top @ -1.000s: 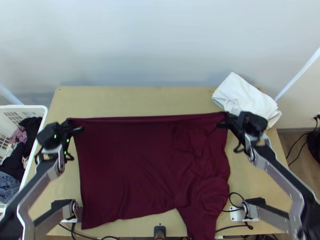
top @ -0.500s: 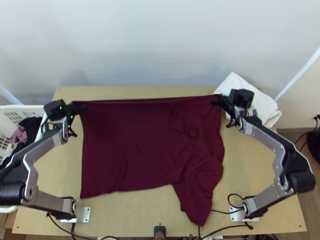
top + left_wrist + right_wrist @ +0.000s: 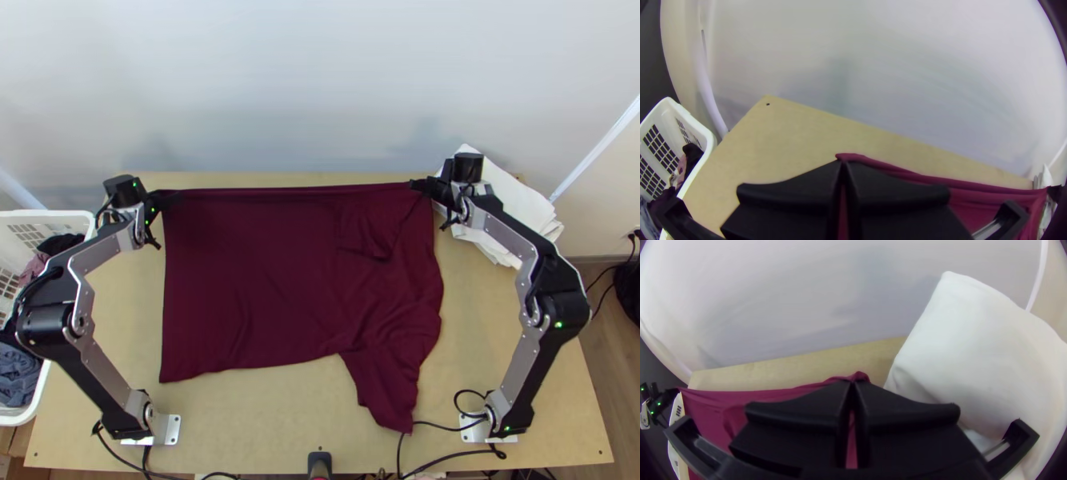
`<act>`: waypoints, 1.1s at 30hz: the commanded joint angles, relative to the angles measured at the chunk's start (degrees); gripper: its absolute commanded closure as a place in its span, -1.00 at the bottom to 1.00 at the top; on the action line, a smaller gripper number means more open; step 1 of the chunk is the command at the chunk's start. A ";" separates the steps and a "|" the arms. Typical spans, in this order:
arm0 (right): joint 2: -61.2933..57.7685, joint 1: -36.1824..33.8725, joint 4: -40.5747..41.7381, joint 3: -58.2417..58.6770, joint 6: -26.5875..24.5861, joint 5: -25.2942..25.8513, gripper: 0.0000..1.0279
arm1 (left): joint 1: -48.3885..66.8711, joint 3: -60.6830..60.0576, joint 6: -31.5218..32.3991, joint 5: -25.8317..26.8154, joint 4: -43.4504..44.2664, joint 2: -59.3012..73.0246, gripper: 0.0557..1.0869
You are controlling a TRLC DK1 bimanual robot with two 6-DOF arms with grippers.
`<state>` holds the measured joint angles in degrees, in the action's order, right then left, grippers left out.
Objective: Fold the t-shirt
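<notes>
One rumpled flap (image 3: 390,396) of the t-shirt (image 3: 256,280) lies lower right, the rest spread mid-frame, left hand (image 3: 843,162) and right hand (image 3: 854,383) clamping its far edge (image 3: 296,193) upper left and right, where uneven pulling could skew it.

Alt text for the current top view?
The left claw and right claw grip a maroon t-shirt by its far edge, stretched taut between them; its right side is rumpled. White cloth lies far right on the wooden table, a clothes basket at left.
</notes>
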<state>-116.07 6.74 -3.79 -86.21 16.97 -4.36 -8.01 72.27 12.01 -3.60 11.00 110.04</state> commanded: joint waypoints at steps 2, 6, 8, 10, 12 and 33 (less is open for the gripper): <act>-2.05 -0.33 -3.59 -4.93 2.80 1.11 0.94 | -1.13 5.69 1.70 1.22 -7.05 1.32 0.93; -1.97 -0.06 -12.73 -9.76 6.14 1.02 0.94 | -0.95 7.71 2.93 4.03 -15.75 -0.70 0.93; -2.14 0.20 -18.27 -12.57 7.64 0.93 0.94 | -1.13 7.80 2.93 6.14 -18.56 -1.67 0.93; -2.14 0.38 -22.49 -13.98 8.60 0.93 0.94 | -1.57 7.71 2.93 8.61 -20.67 -2.46 0.93; -1.97 0.73 -25.56 -14.51 8.78 0.93 0.94 | -2.27 7.53 3.02 9.84 -21.99 -3.34 0.93; 6.30 1.96 -34.35 -1.59 9.04 1.02 0.94 | -7.55 -9.69 1.17 14.58 -23.57 -16.26 0.93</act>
<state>-112.88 8.62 -37.82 -89.97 25.10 -4.32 -14.76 66.11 13.47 11.00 -12.56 96.71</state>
